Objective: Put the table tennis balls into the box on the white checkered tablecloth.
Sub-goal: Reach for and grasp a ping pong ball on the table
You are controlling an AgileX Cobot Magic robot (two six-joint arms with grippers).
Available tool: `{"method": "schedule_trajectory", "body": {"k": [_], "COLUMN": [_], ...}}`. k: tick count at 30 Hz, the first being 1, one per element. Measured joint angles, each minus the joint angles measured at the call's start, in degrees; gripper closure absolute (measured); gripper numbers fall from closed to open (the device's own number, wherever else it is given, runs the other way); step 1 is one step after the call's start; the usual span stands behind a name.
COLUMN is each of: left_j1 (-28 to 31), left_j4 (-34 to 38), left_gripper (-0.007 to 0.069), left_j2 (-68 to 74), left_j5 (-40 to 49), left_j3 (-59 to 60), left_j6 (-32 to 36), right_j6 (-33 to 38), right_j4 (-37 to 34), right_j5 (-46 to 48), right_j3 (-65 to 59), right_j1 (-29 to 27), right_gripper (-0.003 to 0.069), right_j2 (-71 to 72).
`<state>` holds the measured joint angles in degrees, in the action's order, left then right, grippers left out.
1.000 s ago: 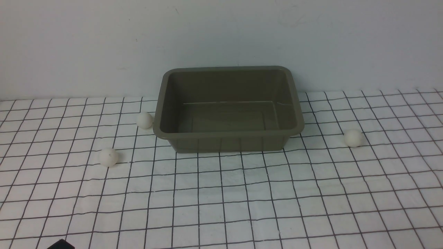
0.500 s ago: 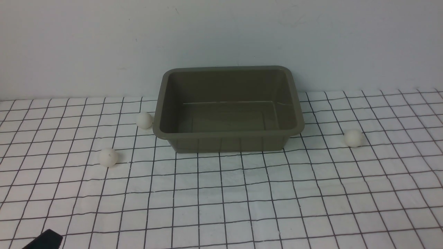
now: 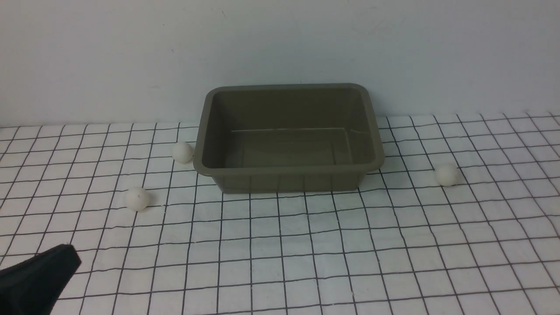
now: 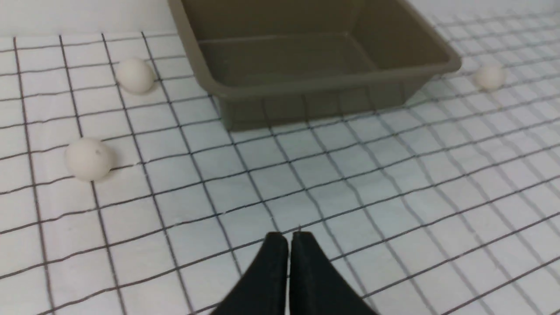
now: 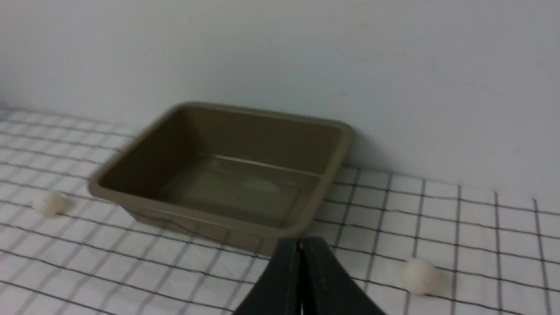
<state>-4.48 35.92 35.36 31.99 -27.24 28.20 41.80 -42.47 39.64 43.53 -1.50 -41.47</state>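
Being held pressed together and empty, the black tapered left gripper (image 4: pixel 288 238) is being poised above the white checkered tablecloth (image 3: pixel 280 262), in front of and left of the rectangular olive-green plastic box (image 3: pixel 288 177). The black right gripper (image 5: pixel 301 245) is likewise being held shut on nothing, in front of the box's right end.

The three small matte white table tennis balls are all lying outside the empty box: one ball (image 3: pixel 182 152) just beside its left wall, one ball (image 3: pixel 137 199) further left and nearer the robot, and one ball (image 3: pixel 446 174) off to its right.

The reach for a first ball is judged to be in hand. Next, the jaws are needing to be opened so that a ball can be straddled.

The right gripper is being shown by its own wrist view alone, where only two balls are being shown. A tiny dark mark on the nearer left ball is being shown clearly by the left wrist view.
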Motion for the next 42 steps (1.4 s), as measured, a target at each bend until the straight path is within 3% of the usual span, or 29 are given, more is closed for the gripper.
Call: {"method": "schedule_trajectory", "body": {"k": [2,6,13,24,29,33,42], "left_j1": [0.0,-0.07,-0.07,-0.07,-0.07,-0.07,-0.07], "left_j4": [-4.84,-13.56,-22.03,-23.08,-23.15,-23.95,-24.34], "left_gripper": [0.0629,0.0629,0.0629,0.0629,0.0629,0.0629,0.0629], "left_j2": [4.93,14.34,24.56,30.37,30.86,30.86,30.86], "left_j5": [1.28,3.9,5.27,5.27,5.31,5.31,5.31], "left_j3": [-2.98,-7.71,-12.94,-18.0,-18.39,-18.43,-18.43], "left_j6": [-0.01,-2.6,-5.87,-5.92,-5.92,-5.92,-5.92], "right_j6": [-4.27,-10.58,-14.42,-19.58,-28.5,-29.18,-29.07], "right_j4": [8.96,18.57,23.2,30.1,38.4,39.39,39.34], "right_j5": [0.56,0.97,1.18,3.3,10.71,15.45,20.09], "right_j3": [2.33,3.75,10.01,23.96,38.58,45.71,55.05], "right_j1": [0.0,0.0,1.17,6.07,6.78,6.78,6.82], "right_gripper": [0.0673,0.0671,0.0671,0.067,0.0669,0.0655,0.0517], "right_j2": [-5.96,-13.61,-27.94,-46.18,-58.18,-64.18,-73.04]}}
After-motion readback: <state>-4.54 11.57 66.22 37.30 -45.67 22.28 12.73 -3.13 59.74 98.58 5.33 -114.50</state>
